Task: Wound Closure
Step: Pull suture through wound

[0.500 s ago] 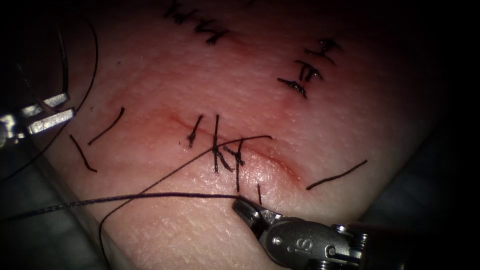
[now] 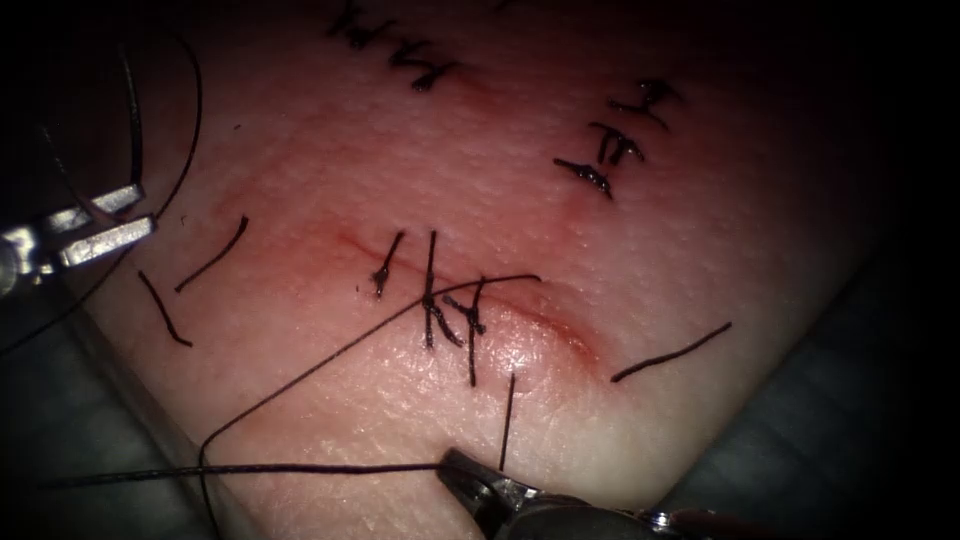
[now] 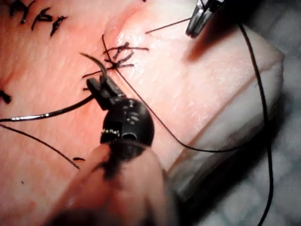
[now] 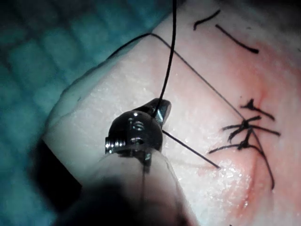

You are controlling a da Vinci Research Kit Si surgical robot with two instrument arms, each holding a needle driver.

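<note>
Right now your right claw is clamped on the thread below the cut; your left claw grips the needle mid-curve, clear of the tissue. Overpulling could tear the thread's exit.

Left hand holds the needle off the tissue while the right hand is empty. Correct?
Not quite. The right hand is not empty: it is shut on the thread, as the endoscope view shows. The left hand does hold the needle off the tissue.
</note>
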